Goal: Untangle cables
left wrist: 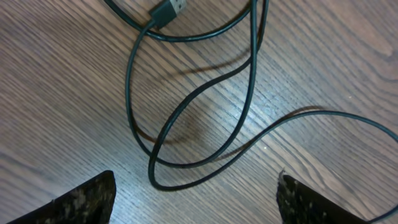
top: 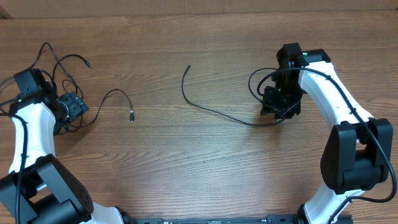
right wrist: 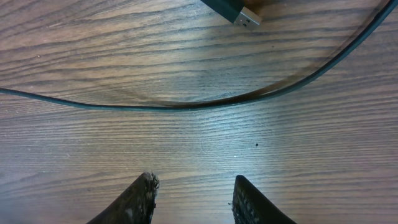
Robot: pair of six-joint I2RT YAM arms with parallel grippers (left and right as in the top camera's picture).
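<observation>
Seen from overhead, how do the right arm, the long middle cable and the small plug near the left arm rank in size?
1. right arm, clearly largest.
2. long middle cable, lengthy but thin.
3. small plug, tiniest.

A brown wood-grain table (top: 205,162) fills every view (a pale sheen lies across it in both wrist views). A lighter tan strip (top: 186,6) runs along its far edge, and a tiny dark speck (right wrist: 257,145) marks the wood.
</observation>
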